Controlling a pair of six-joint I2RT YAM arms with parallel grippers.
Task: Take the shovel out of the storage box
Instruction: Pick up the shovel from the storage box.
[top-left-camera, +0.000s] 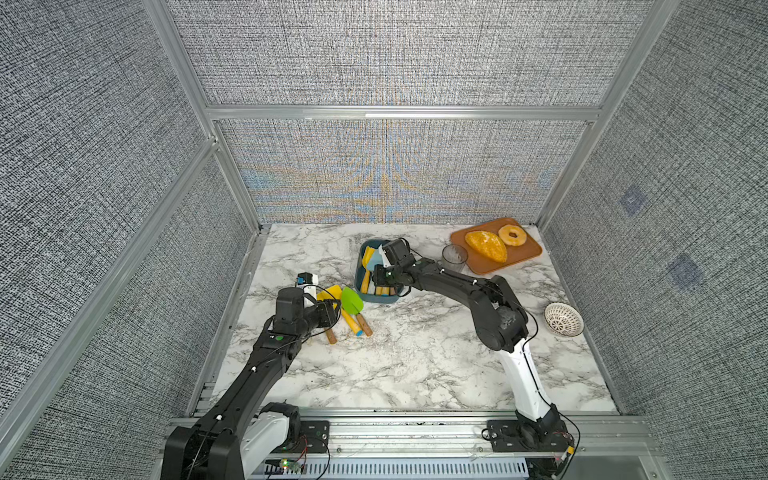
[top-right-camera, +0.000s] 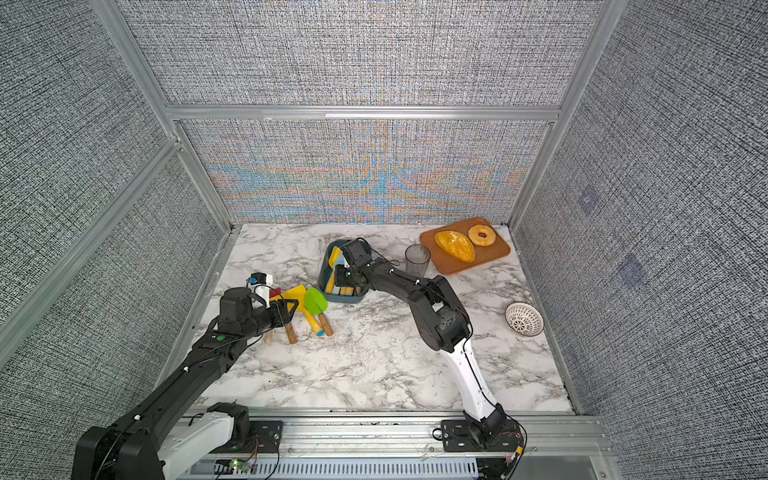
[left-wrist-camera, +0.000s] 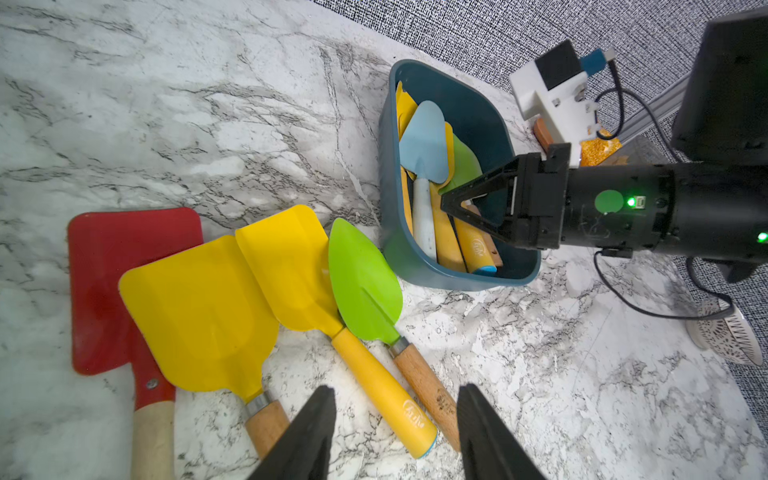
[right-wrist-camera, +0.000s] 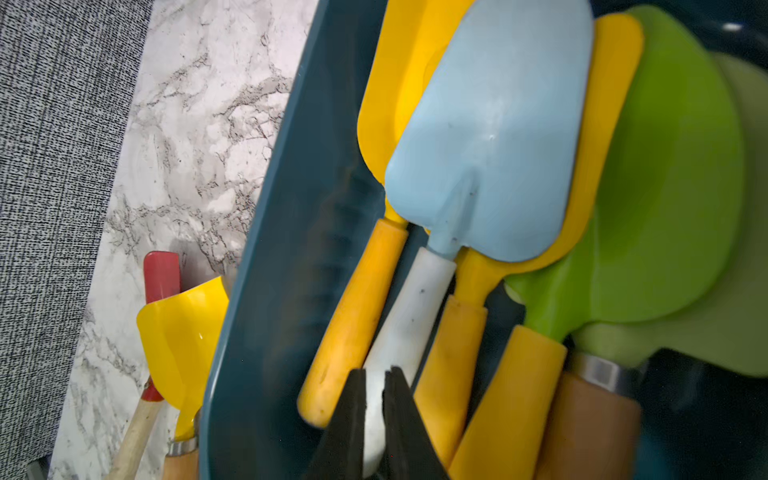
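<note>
Marble-patterned tabletop (top-left-camera: 415, 374) fills the floor of a cell with grey woven walls (top-left-camera: 374, 62). Toward the far middle stands the dark teal storage box (top-left-camera: 358, 270), and the right arm reaches into it from the near right. Inside, the light-blue shovel (right-wrist-camera: 490, 145) lies on top of two yellow shovels (right-wrist-camera: 399, 83) and a green shovel (right-wrist-camera: 681, 187), blade toward the far end. The right gripper (right-wrist-camera: 376, 374) has its fingers (right-wrist-camera: 353, 415) close together over that shovel's white handle (right-wrist-camera: 415, 311) (seen best from the right wrist). Just left of the box, four tools lie on the marble with handles pointing near: a red spade (left-wrist-camera: 124, 282), two yellow scoops (left-wrist-camera: 199, 316) and a green trowel (left-wrist-camera: 365, 286). The left gripper (left-wrist-camera: 397, 388) hovers above their handles with its fingers (left-wrist-camera: 307, 432) well apart. At the far right an orange tray (top-left-camera: 528, 253) carries a bread loaf (top-left-camera: 486, 246) and a doughnut (top-left-camera: 512, 235); a clear glass (top-left-camera: 454, 257) stands just left of it, and a white perforated bowl (top-left-camera: 564, 319) sits near the right wall.
</note>
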